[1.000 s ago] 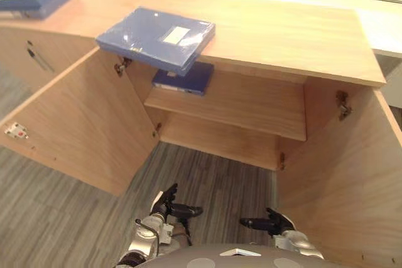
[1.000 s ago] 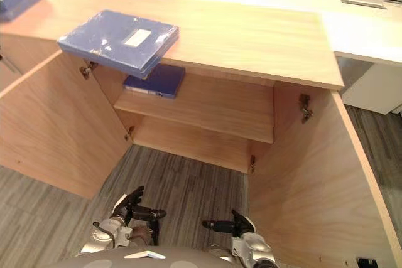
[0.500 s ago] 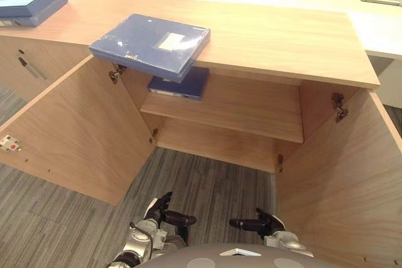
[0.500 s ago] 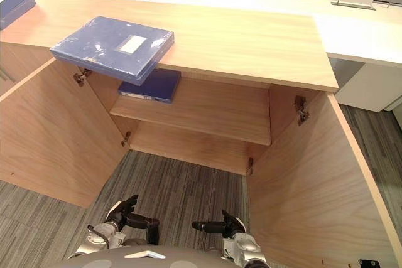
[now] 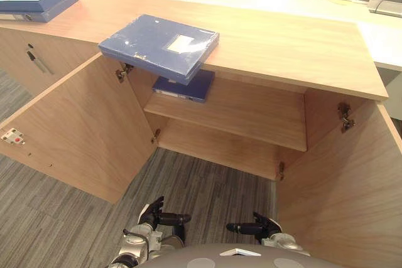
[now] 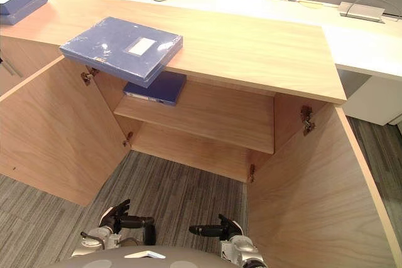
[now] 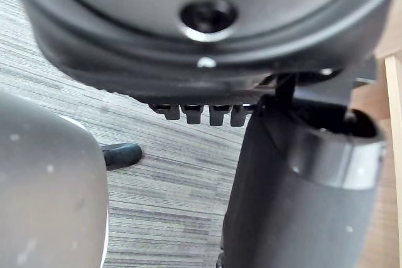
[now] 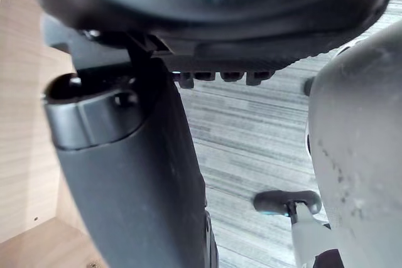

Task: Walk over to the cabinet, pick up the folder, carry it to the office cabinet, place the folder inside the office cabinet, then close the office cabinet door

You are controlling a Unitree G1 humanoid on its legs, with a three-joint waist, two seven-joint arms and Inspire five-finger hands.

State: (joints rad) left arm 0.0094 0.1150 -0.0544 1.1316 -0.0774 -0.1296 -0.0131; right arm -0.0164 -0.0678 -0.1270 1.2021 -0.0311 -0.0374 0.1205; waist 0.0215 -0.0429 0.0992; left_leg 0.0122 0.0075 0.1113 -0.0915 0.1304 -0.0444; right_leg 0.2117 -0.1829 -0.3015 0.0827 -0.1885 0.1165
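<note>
**Before the open wooden cabinet: folder not yet lifted**

At far left, the light-wood left door [image 5: 75,123] stands swung wide over the grey carpet floor [image 5: 56,218]. The left hand [image 5: 152,213] hangs low, fingers relaxed and empty. The flat dark-blue folder [image 5: 160,47] lies on the light-wood cabinet top [image 5: 282,42], one corner overhanging the front edge above a second blue folder [image 5: 183,86] on the inner shelf [image 5: 251,108]. The right hand [image 5: 260,225], fingers loose, holds nothing. Pick-up, placing and door-closing all remain. The floor between the doors leaves room to step in; the right door [image 5: 339,180] stands near the right arm.

Grey striped carpet [image 5: 207,180] underfoot — a white desk [image 6: 370,48] beyond, at right.
</note>
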